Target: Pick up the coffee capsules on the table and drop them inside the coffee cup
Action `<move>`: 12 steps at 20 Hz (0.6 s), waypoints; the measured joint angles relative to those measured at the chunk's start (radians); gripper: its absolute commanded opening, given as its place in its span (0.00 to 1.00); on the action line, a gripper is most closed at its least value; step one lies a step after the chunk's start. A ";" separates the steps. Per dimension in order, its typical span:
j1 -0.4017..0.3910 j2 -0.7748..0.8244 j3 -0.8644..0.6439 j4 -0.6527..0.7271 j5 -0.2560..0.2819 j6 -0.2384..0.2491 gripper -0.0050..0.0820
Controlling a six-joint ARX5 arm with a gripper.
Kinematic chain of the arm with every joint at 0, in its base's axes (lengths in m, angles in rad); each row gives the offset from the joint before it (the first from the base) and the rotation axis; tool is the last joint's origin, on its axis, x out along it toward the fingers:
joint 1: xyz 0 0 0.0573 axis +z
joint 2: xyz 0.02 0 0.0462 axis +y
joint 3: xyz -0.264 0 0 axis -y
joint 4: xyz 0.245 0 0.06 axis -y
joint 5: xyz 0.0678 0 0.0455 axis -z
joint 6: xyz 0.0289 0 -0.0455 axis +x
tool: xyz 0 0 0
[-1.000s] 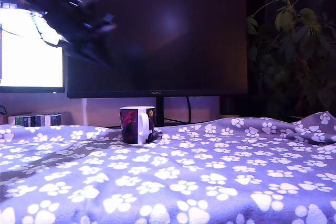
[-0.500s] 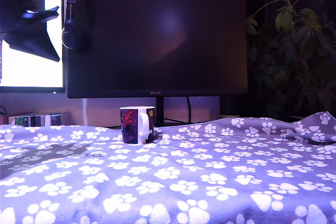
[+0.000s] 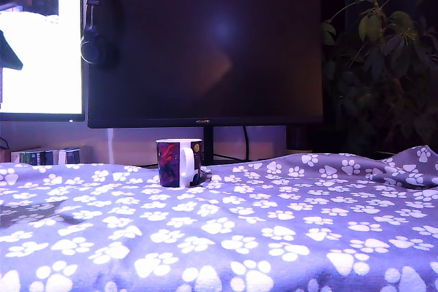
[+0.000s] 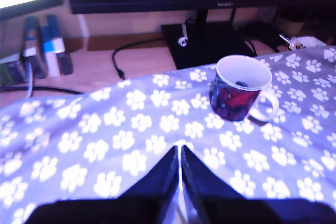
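Claw [image 4: 180, 153]: both dark fingers pressed together, only a hairline slit between them, nothing held. It hangs above the paw-print blanket, pointed toward the mug.

Change over the last second: in the exterior view the arm swung from high over the dark monitor [image 3: 205, 52] off toward that view's left. Now only a dark sliver of it [image 3: 8, 56] shows at the left edge against the bright screen [image 3: 41, 39]. Headphones [image 3: 99, 25] hung on the monitor's corner, covered by the arm a second ago, are now plain.

Coffee cup [image 4: 239, 88]: upright on the counter [image 4: 131, 129], handle facing away from the claw's side, well apart from the fingers. The cup itself has not shifted between frames.

Capsule [image 4: 242, 83]: a small dark blob sits low inside the white cup wall. Likely the blue capsule, though too small to be sure. No capsule is visible on the blanket in either view.

Reading: drop looks done; the arm is retreating empty. If the task has only this one capsule, little is left but parking.
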 measured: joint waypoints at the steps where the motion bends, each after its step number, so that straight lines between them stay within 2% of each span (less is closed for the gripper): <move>1: 0.001 -0.041 -0.038 0.003 -0.010 -0.002 0.04; 6: 0.006 -0.228 -0.191 0.009 -0.038 -0.046 0.04; 12: 0.006 -0.463 -0.294 -0.037 -0.082 -0.081 0.04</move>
